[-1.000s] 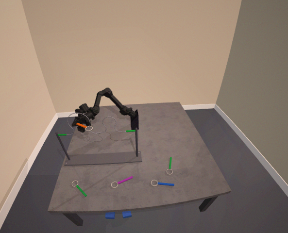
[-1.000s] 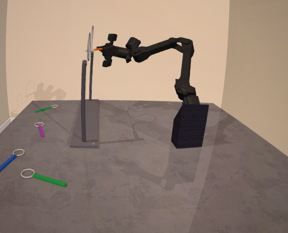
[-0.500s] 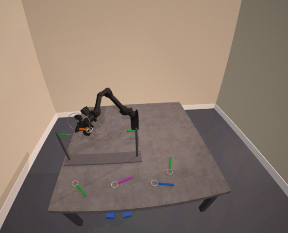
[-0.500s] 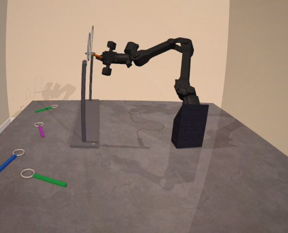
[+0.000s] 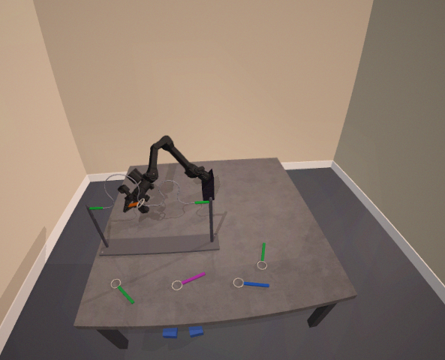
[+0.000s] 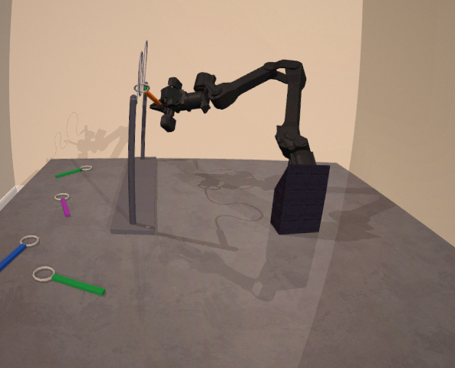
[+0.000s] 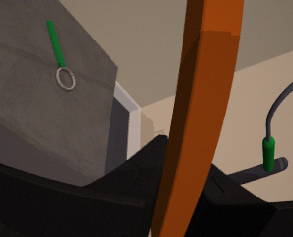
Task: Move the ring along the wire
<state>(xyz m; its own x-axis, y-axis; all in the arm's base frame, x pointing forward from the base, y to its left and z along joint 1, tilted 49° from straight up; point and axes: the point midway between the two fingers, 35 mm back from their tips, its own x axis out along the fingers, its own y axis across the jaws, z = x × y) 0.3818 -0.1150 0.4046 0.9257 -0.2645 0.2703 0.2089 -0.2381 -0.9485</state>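
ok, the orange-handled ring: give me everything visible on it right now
The orange handle is a flat, straight bar with a matte, plastic look, ending in a thin pale ring that looks like metal. The gripper is shut on the handle's far end, its black fingers on either side. In the exterior view the handle slopes up toward the wire, ring uppermost. The ring sits mid-span on the wavy grey stretch, between the two green ends. Whether it touches the wire is too small to tell.
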